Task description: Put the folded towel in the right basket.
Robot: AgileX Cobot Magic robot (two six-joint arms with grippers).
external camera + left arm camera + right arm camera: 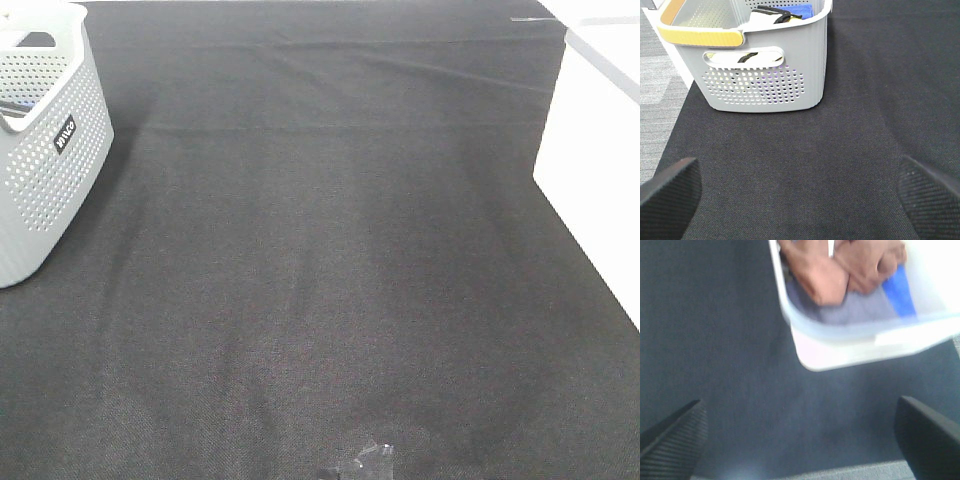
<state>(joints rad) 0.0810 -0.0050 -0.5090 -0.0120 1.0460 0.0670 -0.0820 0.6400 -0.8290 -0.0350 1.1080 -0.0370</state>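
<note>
I count two baskets, grey basket (pixel 765 75) and white basket (pixel 860 340); both claws, left claw (pixel 800 192) and right claw (pixel 800 437), gape wide, empty.

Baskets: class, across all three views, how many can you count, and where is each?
2. The grey perforated basket stands at the mat's far left; the white basket, holding cloth, sits at the right. Others may lie outside view.

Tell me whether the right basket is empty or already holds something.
Not empty. The right wrist view shows the white basket holding brownish-orange cloth over bluish-grey fabric. Whether it is neatly folded, cannot tell.
</note>
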